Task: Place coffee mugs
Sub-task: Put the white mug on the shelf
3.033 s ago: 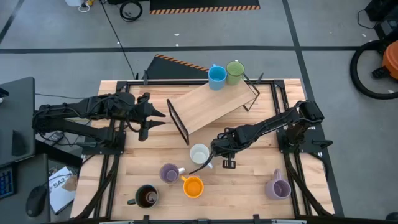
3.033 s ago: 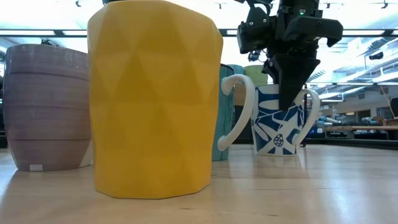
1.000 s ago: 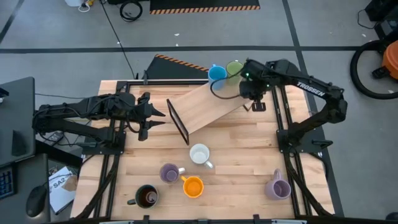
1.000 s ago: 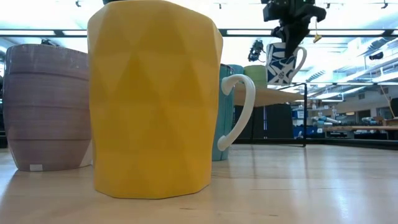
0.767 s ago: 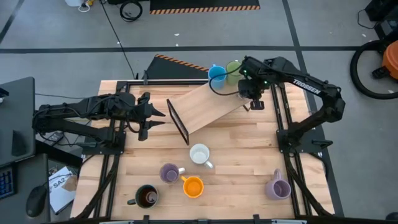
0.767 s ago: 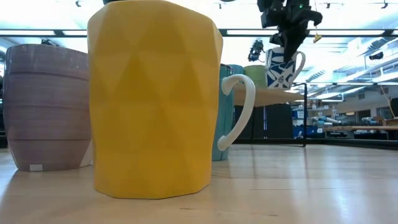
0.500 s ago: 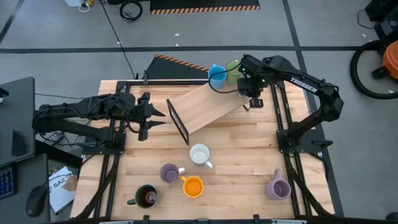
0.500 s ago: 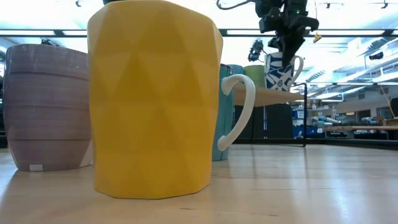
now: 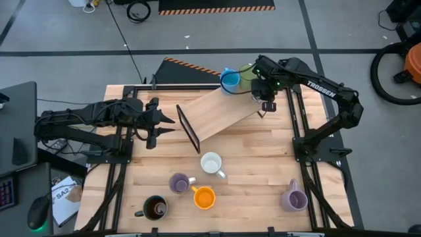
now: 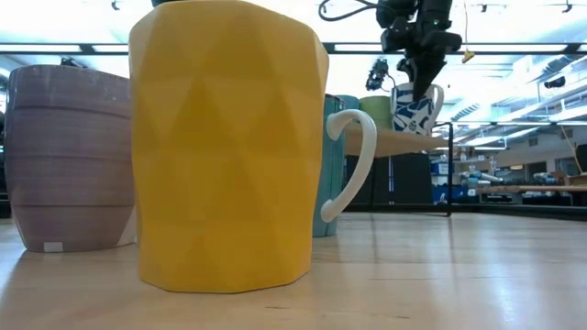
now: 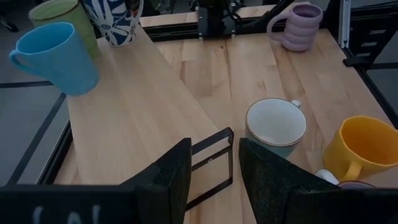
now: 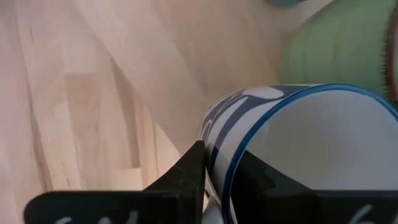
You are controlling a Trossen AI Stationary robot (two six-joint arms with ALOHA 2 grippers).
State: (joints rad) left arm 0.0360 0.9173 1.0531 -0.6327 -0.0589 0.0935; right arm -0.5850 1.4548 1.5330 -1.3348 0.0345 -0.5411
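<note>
Blue-and-white glaze marks the patterned mug (image 11: 115, 22) that the right hand (image 9: 262, 90) grips by the rim, one finger inside the wall and one outside, a pinch that keeps the cup upright as it hangs at the far right end of the raised wooden shelf (image 9: 220, 113), just beside the green mug (image 11: 59, 14) and the blue mug (image 9: 229, 80) already lined up there; whether its base touches the board cannot be told. Judging by that row, the shelf is the destination and this mug is third in line. Down on the bench (image 9: 256, 184) wait the white mug (image 9: 211, 162), orange mug (image 9: 204, 197), two lavender mugs (image 9: 178, 183) (image 9: 295, 197) and the dark mug (image 9: 155, 208). The left hand (image 9: 162, 122) idles at the bench's left edge, fingers parted and empty
</note>
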